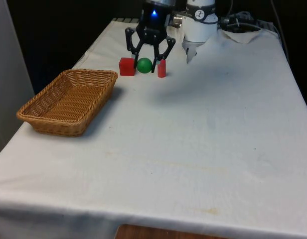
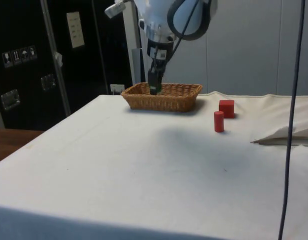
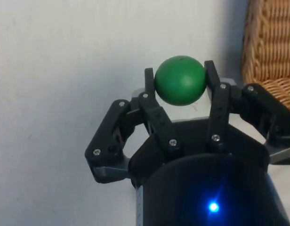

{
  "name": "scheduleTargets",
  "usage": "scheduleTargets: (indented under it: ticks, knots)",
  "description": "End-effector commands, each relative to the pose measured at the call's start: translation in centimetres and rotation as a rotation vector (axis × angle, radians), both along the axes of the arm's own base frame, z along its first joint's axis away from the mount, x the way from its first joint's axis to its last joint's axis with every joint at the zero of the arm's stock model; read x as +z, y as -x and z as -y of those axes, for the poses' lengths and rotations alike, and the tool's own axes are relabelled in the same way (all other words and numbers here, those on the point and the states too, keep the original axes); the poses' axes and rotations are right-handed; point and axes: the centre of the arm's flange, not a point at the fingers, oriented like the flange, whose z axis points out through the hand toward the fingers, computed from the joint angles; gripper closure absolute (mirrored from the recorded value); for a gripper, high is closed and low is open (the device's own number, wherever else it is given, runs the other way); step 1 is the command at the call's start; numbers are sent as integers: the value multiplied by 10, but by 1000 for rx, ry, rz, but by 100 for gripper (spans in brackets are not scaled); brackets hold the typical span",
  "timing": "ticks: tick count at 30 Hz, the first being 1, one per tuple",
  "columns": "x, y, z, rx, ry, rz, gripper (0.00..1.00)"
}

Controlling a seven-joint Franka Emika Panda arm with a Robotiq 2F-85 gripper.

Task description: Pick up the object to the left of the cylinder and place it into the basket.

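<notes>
Above the table's far end, the gripper (image 1: 147, 59) has its two fingers clamped on a green ball (image 1: 144, 65), one finger on each side of it, as the wrist view shows plainly (image 3: 180, 80). In the front view the ball sits between a red cube (image 1: 126, 66) and a small red cylinder (image 1: 161, 68), which makes it the thing to the cylinder's left. In the side view the gripper (image 2: 155, 88) hangs clear of the cloth, in line with the basket (image 2: 144, 100), while the cube (image 2: 226, 108) and cylinder (image 2: 219, 121) stand on the table (image 2: 144, 175) near each other, with nothing green on the cloth between them. By that, the ball looks lifted off the surface.

The pick, then, appears done. What is left is the carry and the drop. The wicker basket (image 1: 88, 117) stands near the table's edge at the front view's left, and its rim (image 3: 272, 47) lies close beside the ball in the wrist view. The ball is not yet over the basket's inside, so the placing remains to be made, and the fingers must part only once it is.
</notes>
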Motion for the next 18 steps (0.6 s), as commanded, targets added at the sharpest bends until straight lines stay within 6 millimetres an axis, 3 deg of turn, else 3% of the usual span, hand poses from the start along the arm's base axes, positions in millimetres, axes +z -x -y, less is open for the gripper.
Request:
scheduleTargets:
  ticks: [1,18]
  knots:
    - [3,0,1,4,-12,5,100]
    - [4,-9,47,-49,15,18,100]
